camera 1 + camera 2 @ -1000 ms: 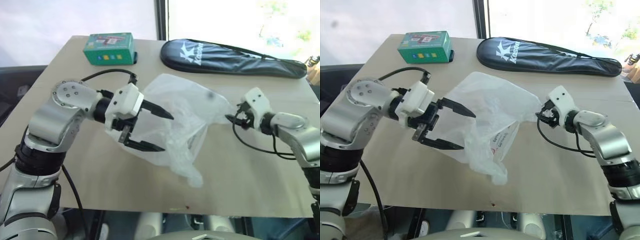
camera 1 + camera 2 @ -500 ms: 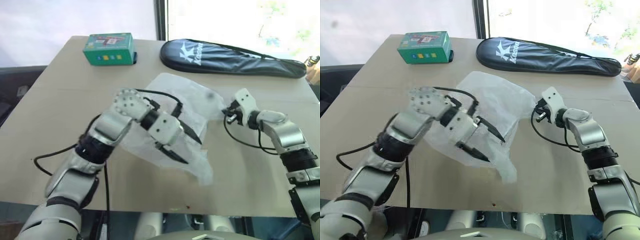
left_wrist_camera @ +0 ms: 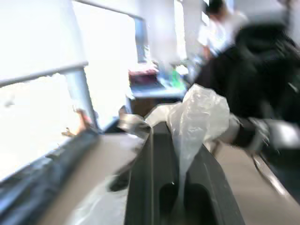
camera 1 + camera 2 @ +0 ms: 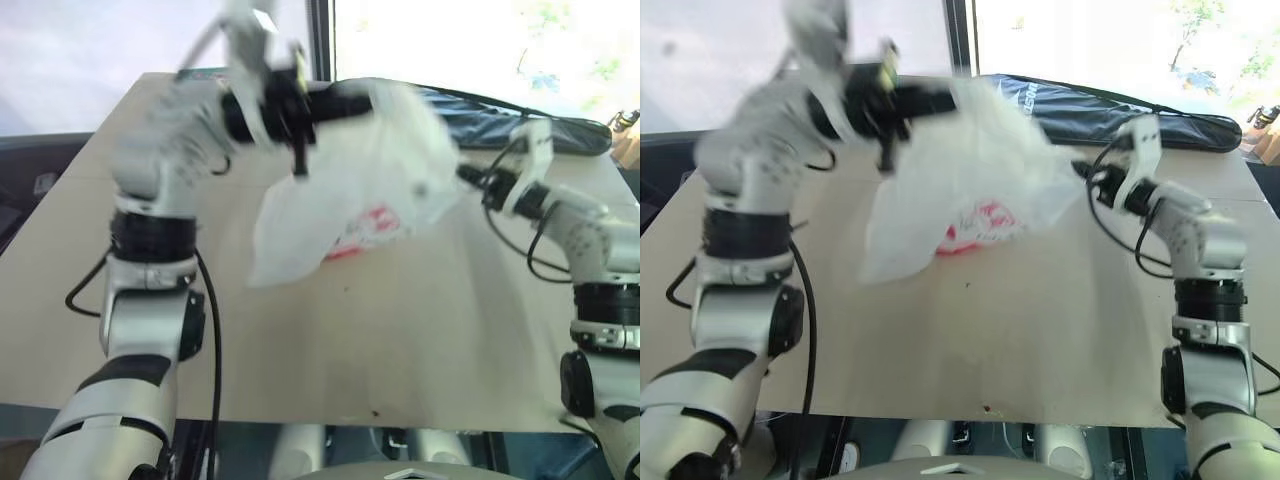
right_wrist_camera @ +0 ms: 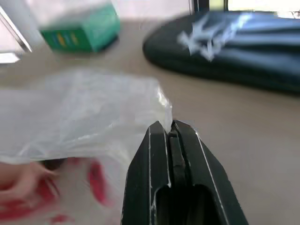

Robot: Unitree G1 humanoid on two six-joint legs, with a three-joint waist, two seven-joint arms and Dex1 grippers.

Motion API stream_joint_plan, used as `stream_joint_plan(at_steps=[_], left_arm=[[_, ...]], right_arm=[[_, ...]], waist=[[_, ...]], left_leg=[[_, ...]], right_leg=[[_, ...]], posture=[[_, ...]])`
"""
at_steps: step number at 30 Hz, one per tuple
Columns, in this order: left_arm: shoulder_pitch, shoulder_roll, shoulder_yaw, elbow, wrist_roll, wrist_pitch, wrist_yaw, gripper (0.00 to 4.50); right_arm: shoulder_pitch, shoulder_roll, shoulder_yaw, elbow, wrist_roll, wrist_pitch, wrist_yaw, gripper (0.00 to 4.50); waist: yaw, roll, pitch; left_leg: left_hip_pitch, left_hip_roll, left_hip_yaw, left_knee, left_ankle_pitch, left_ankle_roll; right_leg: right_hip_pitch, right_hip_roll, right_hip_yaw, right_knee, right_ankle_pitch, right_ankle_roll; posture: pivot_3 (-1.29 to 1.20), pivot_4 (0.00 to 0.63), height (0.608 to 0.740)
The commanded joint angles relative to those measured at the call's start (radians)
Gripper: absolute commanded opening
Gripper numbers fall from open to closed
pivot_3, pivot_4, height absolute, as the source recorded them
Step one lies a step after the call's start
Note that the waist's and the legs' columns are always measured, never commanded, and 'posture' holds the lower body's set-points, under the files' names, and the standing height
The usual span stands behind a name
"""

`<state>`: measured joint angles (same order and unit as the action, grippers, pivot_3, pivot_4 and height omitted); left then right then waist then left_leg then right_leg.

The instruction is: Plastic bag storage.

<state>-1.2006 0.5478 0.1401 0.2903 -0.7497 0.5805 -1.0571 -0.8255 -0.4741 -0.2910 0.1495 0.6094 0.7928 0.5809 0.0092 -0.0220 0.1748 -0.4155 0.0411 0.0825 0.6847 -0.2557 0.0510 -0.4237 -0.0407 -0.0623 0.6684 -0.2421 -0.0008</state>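
The plastic bag (image 4: 350, 190), thin and translucent white with a red print, hangs spread above the table between my two grippers. My left gripper (image 4: 362, 98) is raised high and points right, shut on the bag's upper left edge. In the left wrist view a bunch of film (image 3: 197, 117) is pinched between the black fingers (image 3: 150, 178). My right gripper (image 4: 466, 176) is lower, at the bag's right corner, and is shut on that edge (image 5: 161, 105). The bag's lower tail (image 4: 270, 265) droops toward the tabletop.
A long black racket cover (image 4: 540, 125) lies along the table's far edge behind the bag. A green box (image 5: 79, 28) sits at the far left corner. The beige tabletop (image 4: 400, 340) spreads out in front. A person (image 3: 220, 23) stands blurred in the background.
Both grippers have shut on the bag and risen. The left arm swung up and back from the bag's middle, lifting the bag off the table so that it now hangs between them.
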Motion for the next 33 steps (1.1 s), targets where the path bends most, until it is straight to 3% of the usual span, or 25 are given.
stream_joint_plan(at_steps=[1,6,13,15,17,20,24,28,31,33], left_arm=[[-0.095,0.003,0.123,0.149,-0.005,-0.036,0.115,0.07],[-0.168,-0.014,0.121,0.310,0.107,-0.181,0.148,0.07],[-0.157,-0.033,0.106,0.326,0.133,-0.194,0.127,0.07],[-0.027,-0.048,0.055,0.257,0.185,-0.214,0.119,0.07],[0.129,-0.058,-0.006,0.147,0.252,-0.273,0.116,0.07],[0.298,-0.070,-0.050,-0.019,0.305,-0.308,0.154,0.07],[0.500,-0.096,-0.052,-0.248,0.270,-0.214,0.239,0.07],[0.624,-0.080,-0.032,-0.387,0.226,-0.153,0.253,0.07],[0.725,-0.046,0.012,-0.463,0.171,-0.112,0.239,1.23],[0.777,-0.019,0.058,-0.497,0.135,-0.079,0.251,2.26]], right_arm=[[-0.155,-0.012,-0.142,-0.057,0.153,0.047,-0.066,0.00],[-0.326,-0.031,-0.227,-0.076,0.278,0.105,-0.167,0.00],[-0.362,-0.036,-0.254,-0.124,0.353,0.148,-0.244,0.00],[-0.280,-0.018,-0.260,-0.306,0.440,0.224,-0.366,0.00],[-0.125,-0.013,-0.224,-0.477,0.429,0.276,-0.442,0.00],[0.100,0.008,-0.178,-0.637,0.393,0.288,-0.525,0.00],[0.436,-0.015,-0.022,-0.848,0.228,0.195,-0.510,0.00],[0.618,-0.056,-0.008,-0.944,0.159,0.124,-0.454,0.00],[0.761,-0.096,-0.059,-1.022,0.166,0.072,-0.378,1.23],[0.854,-0.122,-0.130,-1.060,0.168,0.031,-0.328,2.26]], waist=[[0.000,0.000,0.000],[0.005,0.000,0.000],[0.001,0.000,0.000],[0.002,0.001,-0.001],[0.002,0.008,-0.009],[0.001,0.006,-0.010],[0.002,0.006,-0.009],[0.002,0.006,-0.009],[-0.001,0.006,-0.009],[-0.001,0.006,-0.009]], left_leg=[[0.000,-0.001,0.000,0.000,0.000,0.000],[-0.002,-0.002,0.000,-0.002,0.000,0.000],[-0.004,-0.004,0.004,-0.001,-0.002,0.003],[-0.005,-0.003,0.006,-0.001,-0.002,0.003],[-0.005,-0.003,0.007,-0.002,-0.002,0.003],[0.000,-0.003,0.008,-0.008,-0.002,0.002],[-0.016,-0.002,0.008,0.004,-0.001,0.003],[-0.013,-0.003,0.008,0.004,-0.001,0.003],[0.001,-0.002,0.008,0.002,-0.002,0.003],[0.001,-0.002,0.008,0.001,-0.002,0.003]], right_leg=[[0.000,-0.001,0.000,0.002,0.000,0.000],[-0.002,-0.003,-0.002,0.002,0.000,0.000],[-0.005,-0.006,0.000,0.003,0.000,0.000],[-0.009,-0.007,0.002,0.006,0.000,0.000],[-0.009,-0.009,0.003,0.007,0.000,0.000],[-0.006,-0.010,0.005,0.007,0.000,0.000],[-0.020,-0.009,0.006,0.011,0.001,0.001],[-0.018,-0.008,0.007,0.011,0.001,0.002],[-0.005,-0.006,0.008,0.008,0.000,0.003],[-0.005,-0.006,0.008,0.007,-0.001,0.005]], posture=[[0.00,0.150,0.740],[0.00,0.150,0.740],[0.00,0.150,0.740],[0.00,0.150,0.740],[0.00,0.150,0.740],[0.00,0.150,0.740],[0.00,0.150,0.740],[0.00,0.150,0.740],[0.00,0.150,0.740],[0.00,0.150,0.740]])
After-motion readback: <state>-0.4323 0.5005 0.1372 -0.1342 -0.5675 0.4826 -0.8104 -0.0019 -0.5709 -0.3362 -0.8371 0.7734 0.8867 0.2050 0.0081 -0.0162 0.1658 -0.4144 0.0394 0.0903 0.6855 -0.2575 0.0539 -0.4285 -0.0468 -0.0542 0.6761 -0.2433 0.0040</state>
